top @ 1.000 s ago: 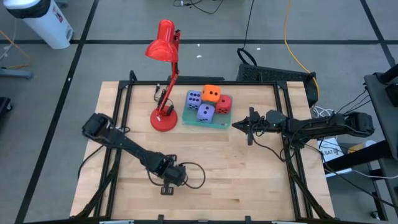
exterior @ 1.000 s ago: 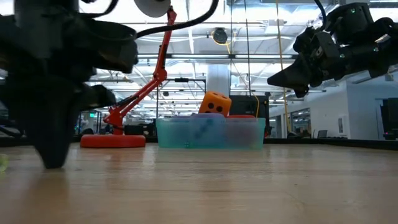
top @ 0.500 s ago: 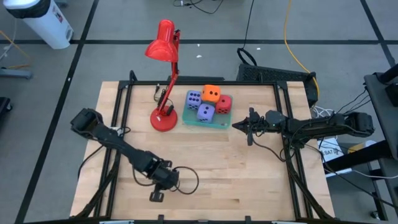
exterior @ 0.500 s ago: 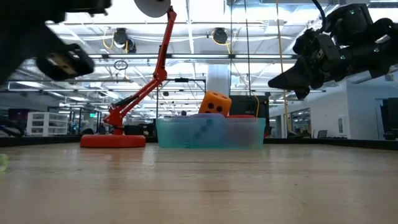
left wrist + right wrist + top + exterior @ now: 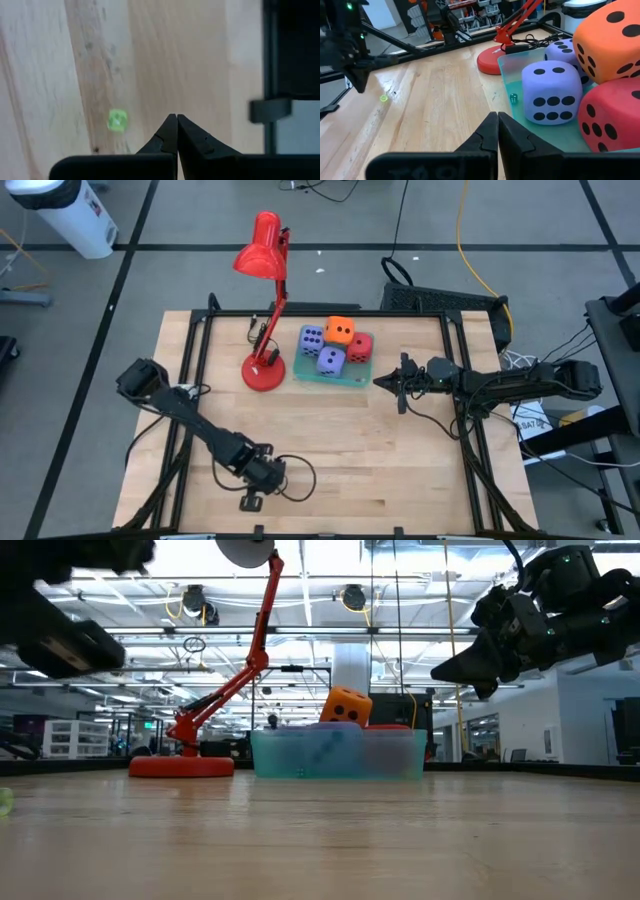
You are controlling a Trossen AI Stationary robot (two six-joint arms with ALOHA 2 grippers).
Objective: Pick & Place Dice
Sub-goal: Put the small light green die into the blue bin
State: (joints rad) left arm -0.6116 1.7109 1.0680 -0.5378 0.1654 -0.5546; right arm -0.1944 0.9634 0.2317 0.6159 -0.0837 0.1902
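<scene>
wooden table (image 5: 400, 450); left hand (image 5: 249, 501) clenched, empty; right hand (image 5: 381, 381) clenched beside dice (image 5: 331, 361).

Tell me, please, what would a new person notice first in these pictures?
First the bright pile of dice in the flat teal tray at the far middle of the table: two purple-blue, one red, and the orange one sitting on top. Just left of the tray stands a red desk lamp. The right gripper hangs beside the tray with fingers shut and empty, and the left gripper is shut near the table's front edge.
</scene>
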